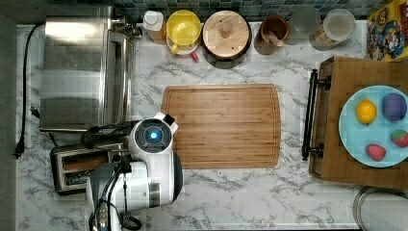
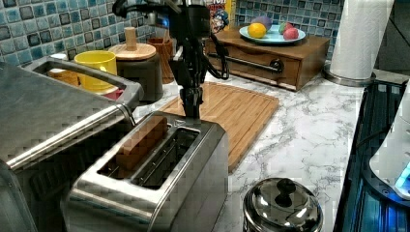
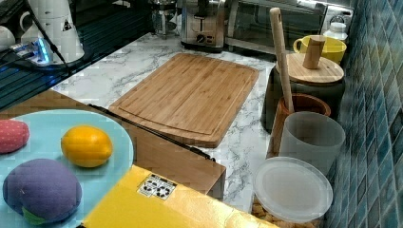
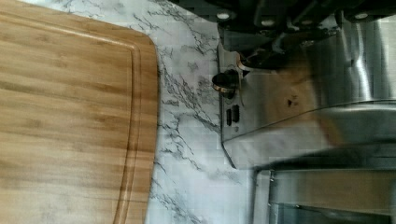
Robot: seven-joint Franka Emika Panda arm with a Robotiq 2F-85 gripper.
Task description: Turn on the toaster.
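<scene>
The toaster (image 2: 159,169) is a small brushed-steel box with two long slots, standing beside the big steel oven (image 2: 43,121). A brown slice sits in the slot nearer the oven. My gripper (image 2: 191,107) points straight down at the toaster's far end in the left view, fingers together and holding nothing, just above the end's top edge. In the top view my arm covers the toaster's (image 1: 77,166) right end. The right view shows the toaster's (image 3: 202,26) control face with the gripper (image 3: 202,7) above it. The wrist view shows the gripper (image 4: 275,39) over that face and a dark knob (image 4: 225,80).
A bamboo cutting board (image 1: 222,126) lies right of the toaster in the top view. Jars, a yellow mug (image 1: 183,30) and a lidded pot (image 1: 226,36) line the back wall. A wooden tray with a plate (image 1: 350,129) of fruit stands at the top view's right. A steel lid (image 2: 283,205) sits near the toaster.
</scene>
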